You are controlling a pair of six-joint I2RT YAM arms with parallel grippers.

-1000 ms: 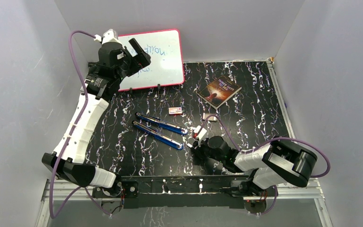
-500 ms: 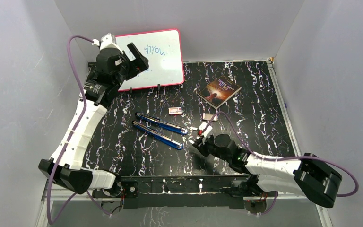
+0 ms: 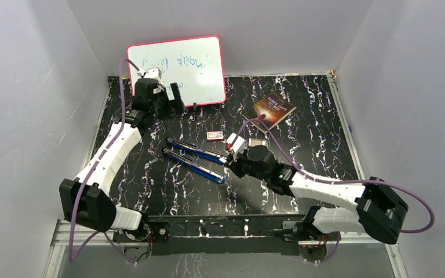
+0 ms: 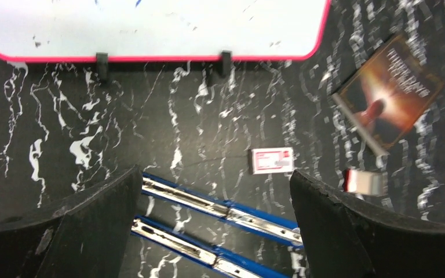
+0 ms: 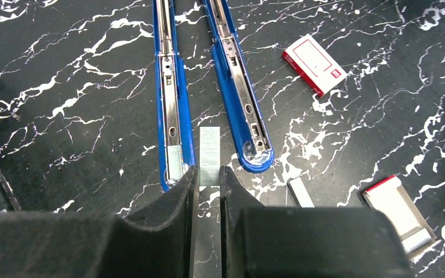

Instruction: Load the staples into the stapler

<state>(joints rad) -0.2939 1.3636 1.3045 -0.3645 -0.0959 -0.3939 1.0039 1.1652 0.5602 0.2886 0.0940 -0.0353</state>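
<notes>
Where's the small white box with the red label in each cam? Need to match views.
Top external: white box mid-table, just beyond the open blue stapler.
Left wrist: box right of centre, above the stapler.
Right wrist: box upper right, right of the stapler's arms.
Shared landmark: the blue stapler.

place: robot test booth | evidence: plain white walls (image 3: 29,87) boxing black marbled table (image 3: 318,133)

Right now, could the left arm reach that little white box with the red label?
Probably yes. The left pincer hangs open close by, the box lies uncovered beyond the stapler, and the right pincer sits beside it, not over it.
</notes>
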